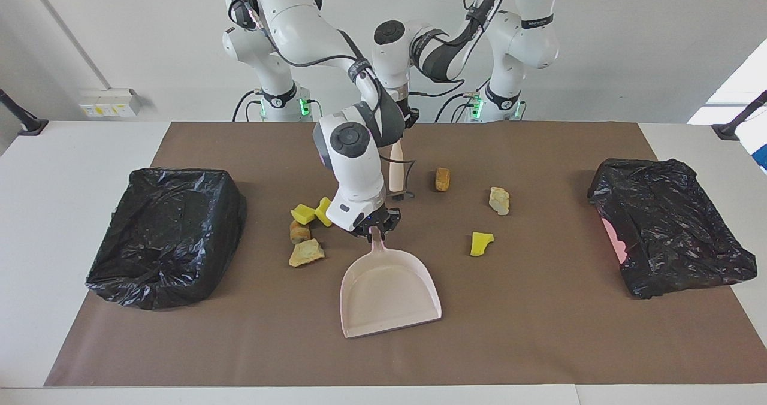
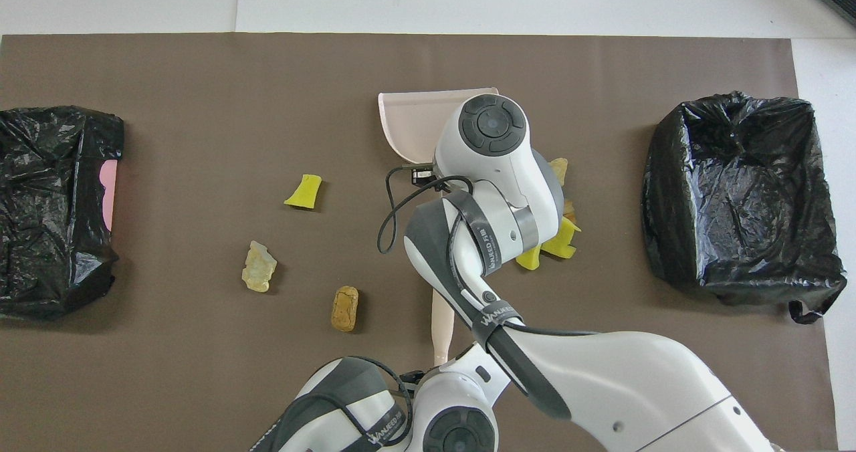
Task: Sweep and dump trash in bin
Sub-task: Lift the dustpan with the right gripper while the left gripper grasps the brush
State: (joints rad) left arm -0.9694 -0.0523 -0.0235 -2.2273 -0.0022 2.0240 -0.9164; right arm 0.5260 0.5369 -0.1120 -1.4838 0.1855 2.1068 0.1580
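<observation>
My right gripper point(image 1: 376, 227) is shut on the handle of the pale pink dustpan point(image 1: 389, 291), whose pan point(image 2: 408, 121) points away from the robots. My left gripper point(image 1: 398, 135) is shut on the top of a tan handle point(image 1: 395, 168) that hangs over the mat; its lower end point(image 2: 441, 315) is partly hidden by the right arm. Trash lies beside the dustpan: yellow sponge pieces point(image 1: 314, 212) and tan lumps point(image 1: 306, 253) toward the right arm's end, and a yellow piece point(image 1: 480, 243), a pale lump point(image 1: 498, 200) and an orange lump point(image 1: 442, 178) toward the left arm's end.
A bin lined with a black bag point(image 1: 168, 231) stands open at the right arm's end of the brown mat point(image 1: 539, 333). A second black-bagged bin point(image 1: 668, 225) with pink showing at its side sits at the left arm's end.
</observation>
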